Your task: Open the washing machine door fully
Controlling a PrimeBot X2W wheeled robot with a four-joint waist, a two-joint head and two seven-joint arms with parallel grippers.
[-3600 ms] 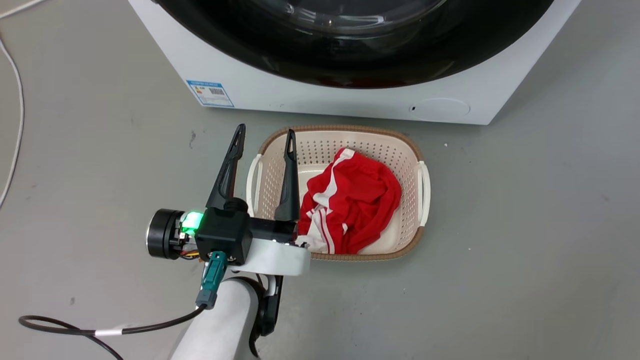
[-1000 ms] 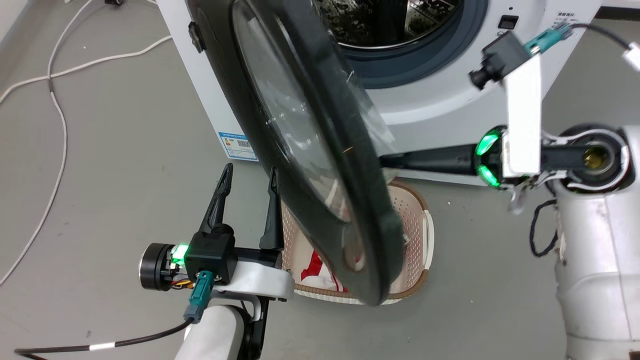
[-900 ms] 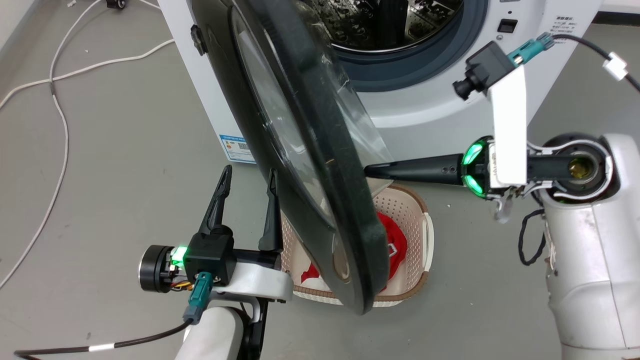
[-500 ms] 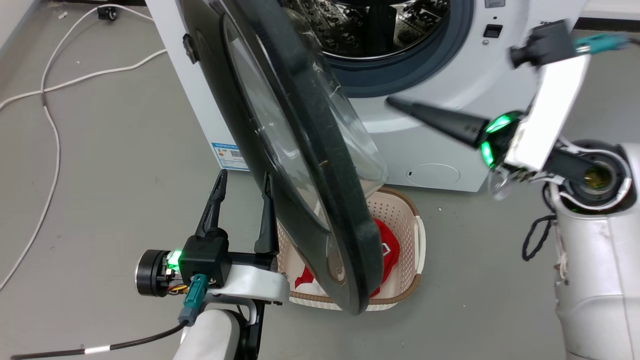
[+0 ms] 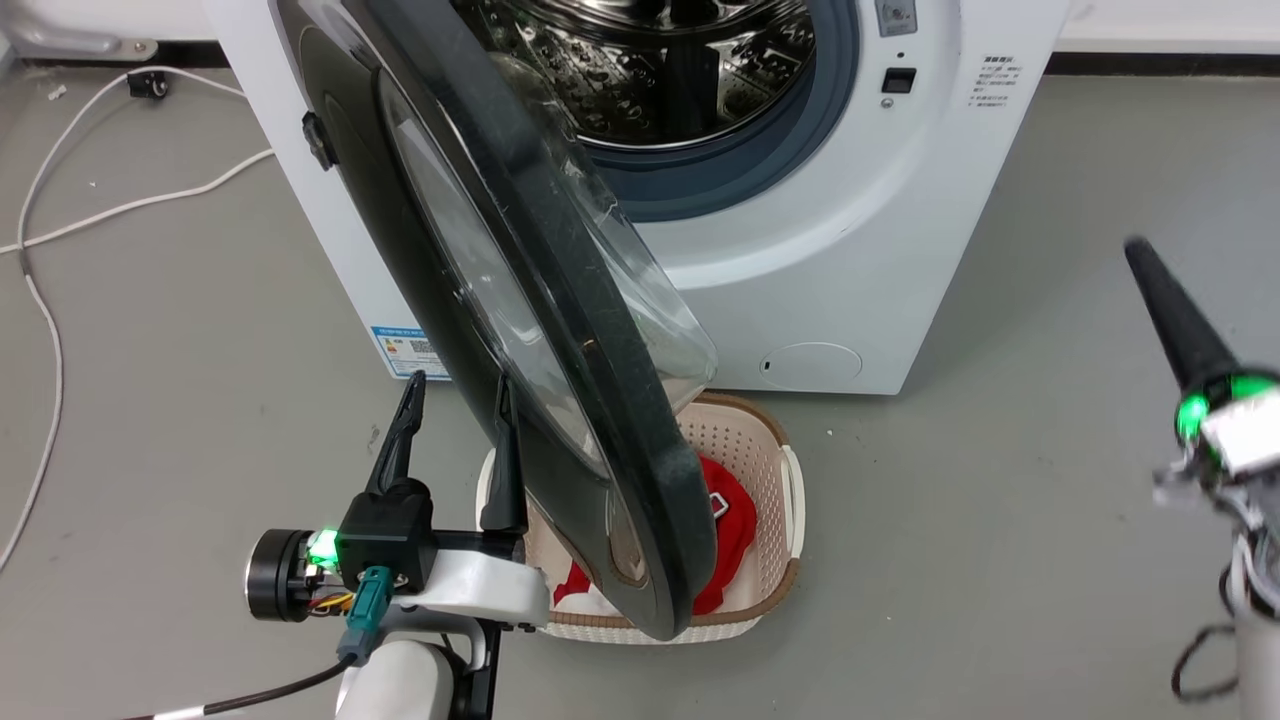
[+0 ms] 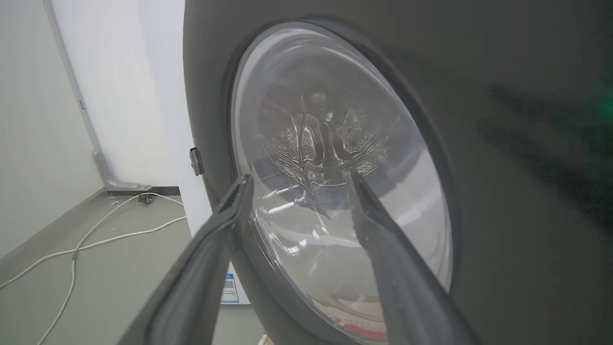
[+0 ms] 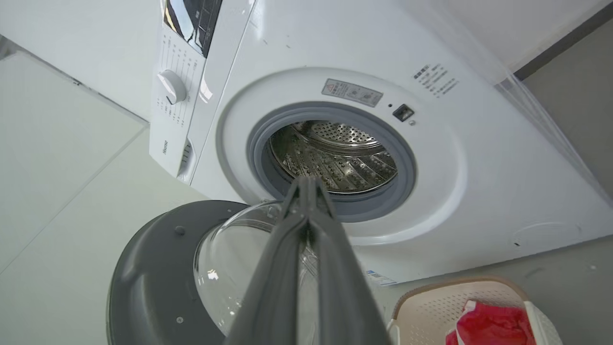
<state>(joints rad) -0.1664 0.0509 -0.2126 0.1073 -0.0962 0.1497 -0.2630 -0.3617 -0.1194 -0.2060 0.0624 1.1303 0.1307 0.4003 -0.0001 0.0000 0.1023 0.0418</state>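
The washing machine door (image 5: 560,330), round and glossy black with a bulging clear window, stands swung out from the white machine (image 5: 850,250) on its left hinge, nearly edge-on to me. My left gripper (image 5: 458,384) is open just left of the door's outer face, holding nothing. In the left wrist view that gripper (image 6: 300,177) frames the door's window (image 6: 335,143) close ahead. My right gripper (image 5: 1136,250) is shut and empty, well to the right of the machine and apart from the door. In the right wrist view its closed fingers (image 7: 309,181) point toward the steel drum (image 7: 335,158), with the door (image 7: 158,268) lower left.
A cream perforated basket (image 5: 770,560) with a red garment (image 5: 725,520) sits on the floor under the door's free edge. White cables (image 5: 60,220) run over the grey floor at left. Open floor lies right of the machine.
The door went from shut to swung wide open. My right gripper left the door's inner side and drew back to the far right. The head camera has tilted up.
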